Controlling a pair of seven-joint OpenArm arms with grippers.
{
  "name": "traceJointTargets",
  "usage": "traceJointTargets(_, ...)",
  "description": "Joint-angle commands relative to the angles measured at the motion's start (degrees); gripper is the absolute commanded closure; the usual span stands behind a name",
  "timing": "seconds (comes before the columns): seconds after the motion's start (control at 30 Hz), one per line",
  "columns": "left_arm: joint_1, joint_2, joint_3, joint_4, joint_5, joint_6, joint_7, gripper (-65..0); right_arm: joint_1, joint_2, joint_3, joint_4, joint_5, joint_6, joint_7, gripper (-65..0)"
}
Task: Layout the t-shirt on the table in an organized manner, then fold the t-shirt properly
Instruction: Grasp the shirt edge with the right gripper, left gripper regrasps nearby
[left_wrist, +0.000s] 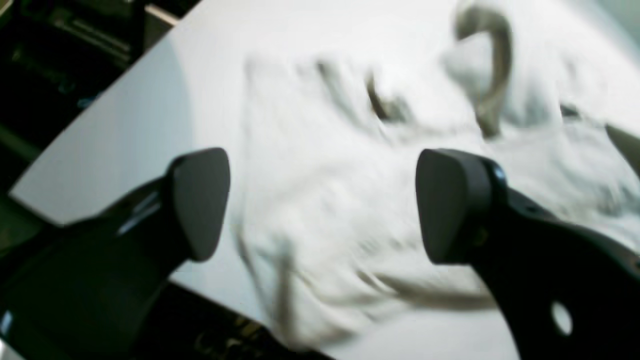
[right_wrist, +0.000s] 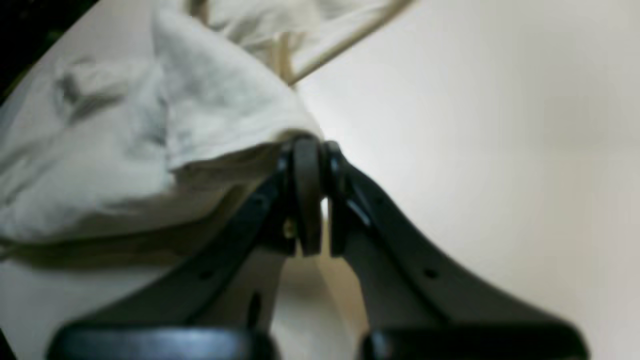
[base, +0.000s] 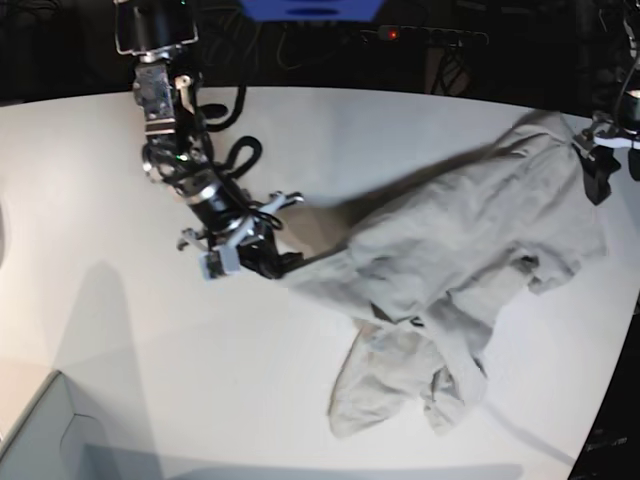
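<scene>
The light grey-beige t-shirt (base: 470, 250) lies crumpled on the right half of the white table (base: 150, 340). One edge of it is drawn out to the left. My right gripper (base: 285, 262) is shut on that stretched edge. In the right wrist view the t-shirt (right_wrist: 150, 150) bunches up from the shut right gripper (right_wrist: 307, 147), slightly off the table (right_wrist: 475, 150). My left gripper (base: 598, 180) is at the shirt's far right edge. In the left wrist view the left gripper (left_wrist: 325, 205) is open above the wrinkled t-shirt (left_wrist: 340, 165), with nothing between its fingers (left_wrist: 200, 200).
A pale box corner (base: 40, 430) sits at the bottom left of the base view. The table's curved edge (base: 610, 380) runs close to the shirt on the right. Dark cables and equipment lie beyond the far edge (base: 400, 40).
</scene>
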Motion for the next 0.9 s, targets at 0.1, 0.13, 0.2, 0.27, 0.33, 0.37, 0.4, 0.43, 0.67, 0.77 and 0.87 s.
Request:
traceJointTargets(0.1,0.1,-0.6,3.3,1.8,-0.4,-0.3,-1.3,-56.4,-3.7,1.3,9.0,8.4,0.8,0.4,1.9,0.0)
traceJointTargets(0.13,0.1,-0.6,4.6,1.8,-0.4,-0.3,-1.3,-56.4,-4.9,1.7,11.5,10.0,0.8,0.4,1.9,0.0)
traceJointTargets(0.2,0.0,-0.5,7.1,1.7,-0.4,-0.3,-1.3,-56.4,-6.5,2.3,14.9,11.6,0.8,0.5,1.9,0.0)
traceJointTargets(0.27,-0.2,-0.5,10.3,1.7,-0.4,-0.3,-1.3,-56.4,-7.2,3.0,17.1,11.9,0.8,0.5,1.9,0.0)
traceJointTargets(0.33,-1.2,-0.5,13.3,1.7,-0.4,-0.3,-1.3,-56.4,-7.5,3.8,19.6,11.6,0.8,0.5,1.9,0.0)
traceJointTargets(0.37,-1.5,-0.5,14.7,1.7,-0.4,-0.2,-1.3,-56.4,-7.5,3.9,20.9,11.8,0.8,0.5,1.9,0.0)
traceJointTargets(0.4,-1.6,-0.5,15.9,1.7,-0.4,-0.2,-1.3,-56.4,-7.7,4.0,22.3,12.1,0.8,0.6,1.9,0.0)
traceJointTargets(0.43,-1.9,-0.5,16.9,1.7,-0.4,-0.2,-1.3,-56.4,-8.4,4.0,23.5,12.8,0.8,0.6,2.0,0.0)
traceJointTargets(0.67,-3.5,-0.6,26.1,-1.7,2.1,0.2,-1.3,-56.4,-11.2,4.1,25.0,16.4,0.8,0.6,2.0,0.0)
traceJointTargets(0.77,-3.7,0.1,28.1,-5.2,5.3,0.2,-1.7,-56.4,-12.0,3.9,25.0,16.3,0.6,0.6,1.9,0.0)
traceJointTargets(0.87,-5.2,2.0,28.8,-10.4,6.8,0.2,-1.6,-56.4,-12.8,3.8,24.8,16.3,0.6,0.6,1.9,0.0)
